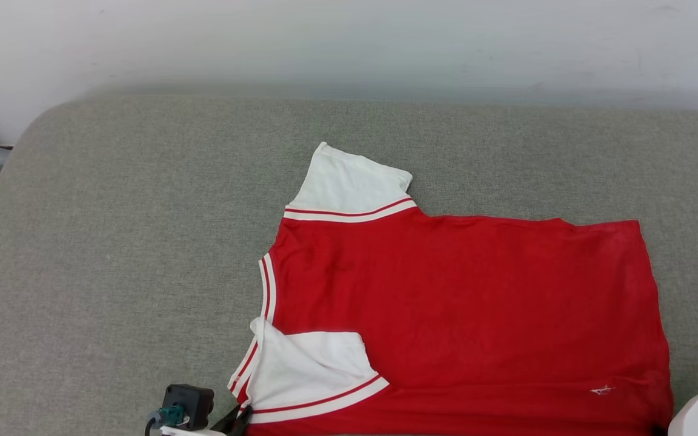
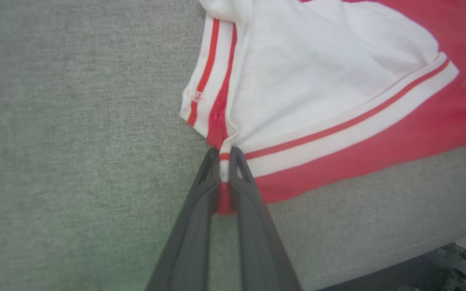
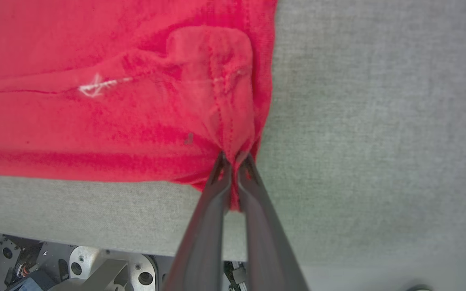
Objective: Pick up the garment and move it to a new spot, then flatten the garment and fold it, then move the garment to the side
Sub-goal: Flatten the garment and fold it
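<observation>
Red jersey T-shirt (image 1: 458, 303) lies spread sideways on the grey surface (image 1: 131, 242), neck to the robot's left and hem to the right, its near edge running along the front edge of the padding. The pick-up and move look done to me, and the flattening looks mostly done: the red body is smooth with only faint ripples. The fold looks barely begun, and the final shift to the side is yet to come. Look at the sleeves: the far sleeve (image 1: 349, 181) sticks out flat and white past its striped band, while the near sleeve (image 1: 312, 363) is turned in over the red body. In the left wrist view, the left gripper (image 2: 225, 155) has its two dark fingers (image 2: 200, 210) pinched tight on the corner where the neck trim meets that sleeve band, with a nub of red and white cloth squeezed between them. Over on the right, the right gripper (image 3: 235, 159) is clamped on the near hem corner, the cloth puckering into pleats at the tips. The fabric is soft, thin knit with ribbed red-and-white trim and a small white stitched mark (image 1: 600, 390) near the hem. The surface is a coarse grey weave with a rounded corner.
</observation>
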Motion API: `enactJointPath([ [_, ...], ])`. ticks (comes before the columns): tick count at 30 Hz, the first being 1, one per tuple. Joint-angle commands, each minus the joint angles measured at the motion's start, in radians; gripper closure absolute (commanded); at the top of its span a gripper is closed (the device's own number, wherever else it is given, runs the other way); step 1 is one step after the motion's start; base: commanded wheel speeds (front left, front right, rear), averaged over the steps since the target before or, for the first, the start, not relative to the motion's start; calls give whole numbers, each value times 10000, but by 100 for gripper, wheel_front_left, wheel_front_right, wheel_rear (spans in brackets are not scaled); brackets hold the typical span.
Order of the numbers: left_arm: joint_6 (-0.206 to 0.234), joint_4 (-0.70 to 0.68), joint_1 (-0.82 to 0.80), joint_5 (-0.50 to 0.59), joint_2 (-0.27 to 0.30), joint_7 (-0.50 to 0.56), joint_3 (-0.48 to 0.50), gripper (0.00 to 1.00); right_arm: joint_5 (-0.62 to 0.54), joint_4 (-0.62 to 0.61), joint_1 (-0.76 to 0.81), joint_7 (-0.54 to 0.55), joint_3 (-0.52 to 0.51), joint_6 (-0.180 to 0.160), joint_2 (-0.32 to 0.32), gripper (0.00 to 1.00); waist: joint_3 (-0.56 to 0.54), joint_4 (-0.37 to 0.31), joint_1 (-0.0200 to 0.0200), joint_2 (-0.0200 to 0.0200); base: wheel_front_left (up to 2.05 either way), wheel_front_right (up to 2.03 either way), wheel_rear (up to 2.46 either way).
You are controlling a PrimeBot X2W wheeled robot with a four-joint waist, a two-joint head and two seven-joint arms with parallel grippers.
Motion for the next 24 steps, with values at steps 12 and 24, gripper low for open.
enactJointPath([
  [12, 20, 308, -244, 199, -34, -886, 115, 0, -86, 172, -579, -1490, 343, -12, -205, 0, -631, -62, 0, -1, 0, 0, 0],
  [24, 528, -799, -655, 983, -183, -3604, 886, 0, 58, -837, -1048, -4956, 695, -11, 10, 0, -972, -371, 0, -1, 0, 0, 0],
])
